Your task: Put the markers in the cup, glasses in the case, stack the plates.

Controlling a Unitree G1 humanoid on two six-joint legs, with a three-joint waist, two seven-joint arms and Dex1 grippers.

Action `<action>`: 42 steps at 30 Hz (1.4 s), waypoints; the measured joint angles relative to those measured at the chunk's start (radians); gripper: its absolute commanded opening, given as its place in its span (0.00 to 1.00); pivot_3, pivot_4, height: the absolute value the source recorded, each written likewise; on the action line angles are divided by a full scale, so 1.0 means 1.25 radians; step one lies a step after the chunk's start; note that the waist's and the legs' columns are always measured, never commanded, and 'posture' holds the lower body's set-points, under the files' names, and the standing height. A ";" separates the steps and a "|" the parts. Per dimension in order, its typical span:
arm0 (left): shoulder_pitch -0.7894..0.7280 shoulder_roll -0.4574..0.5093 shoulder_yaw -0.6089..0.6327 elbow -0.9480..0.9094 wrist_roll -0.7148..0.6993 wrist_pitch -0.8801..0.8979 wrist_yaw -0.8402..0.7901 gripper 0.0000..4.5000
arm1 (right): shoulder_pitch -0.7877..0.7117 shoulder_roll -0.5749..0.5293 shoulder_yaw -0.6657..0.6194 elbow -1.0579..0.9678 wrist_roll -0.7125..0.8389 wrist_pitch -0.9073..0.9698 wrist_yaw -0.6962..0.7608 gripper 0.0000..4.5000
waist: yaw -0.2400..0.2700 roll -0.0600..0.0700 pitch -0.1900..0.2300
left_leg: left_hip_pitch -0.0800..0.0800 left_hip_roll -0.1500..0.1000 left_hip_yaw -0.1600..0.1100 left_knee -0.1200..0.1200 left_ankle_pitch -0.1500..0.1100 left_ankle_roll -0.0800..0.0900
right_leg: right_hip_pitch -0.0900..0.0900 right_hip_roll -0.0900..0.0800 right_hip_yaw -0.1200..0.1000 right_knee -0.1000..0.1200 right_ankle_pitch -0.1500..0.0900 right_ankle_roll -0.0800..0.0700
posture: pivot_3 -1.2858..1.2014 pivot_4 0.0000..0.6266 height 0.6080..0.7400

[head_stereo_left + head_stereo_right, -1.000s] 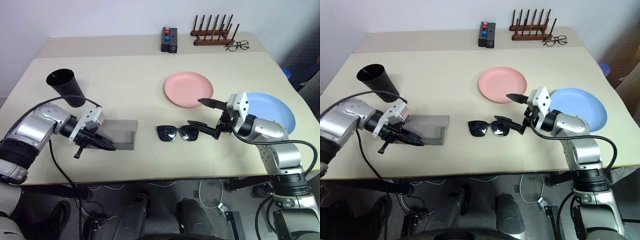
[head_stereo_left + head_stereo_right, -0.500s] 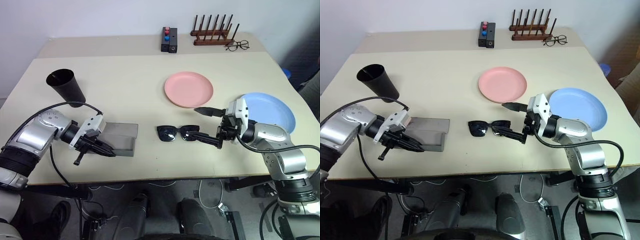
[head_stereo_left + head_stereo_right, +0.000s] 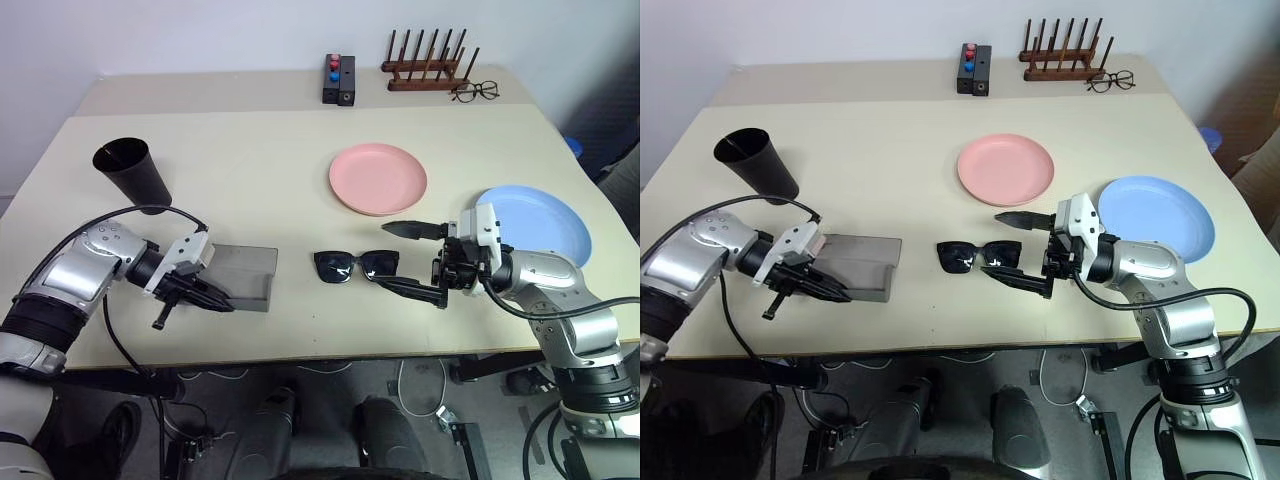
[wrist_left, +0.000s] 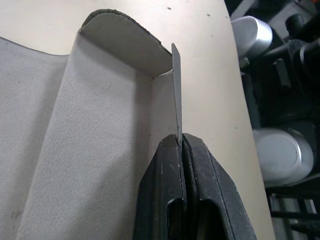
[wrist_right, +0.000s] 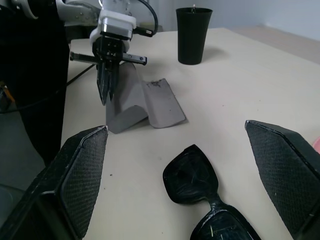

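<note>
Beige table, two joined tops; largest items on it are the plates — salmon pink plate mid-table, light blue plate toward the right edge, well apart and unstacked, the right forearm crossing the blue one's near rim; black cup upright at the left, something slim poking just above its rim in the right wrist view; grey case lies open near the front left, flap raised; sunglasses lie lens-up between case and right gripper, bare table either side; along the far edge stand a wooden peg rack, clear spectacles beside it, and a small black block with red and blue tops, all well clear of the arms.

Left wrist view alone shows the grip: the case's thin front wall pinched edge-on between the closed fingers; right wrist view shows the case from afar, its flap propped up by that pinch.

Left gripper angled down toward the right, clamped on the case; right gripper points level toward the left, jaws spread wide and holding nothing; one finger above the sunglasses' right end, the other above the table toward the pink plate.
</note>
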 measured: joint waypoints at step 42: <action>-0.482 -0.668 0.065 0.690 0.315 -0.187 0.130 0.94 | 0.145 -0.044 -0.162 0.012 0.007 -0.001 -0.083 1.00 | 0.019 -0.002 0.001 | -0.002 -0.001 0.001 0.004 -0.001 0.001 | 0.002 0.002 -0.003 -0.001 0.000 0.001 | 0.52 0.24 1.00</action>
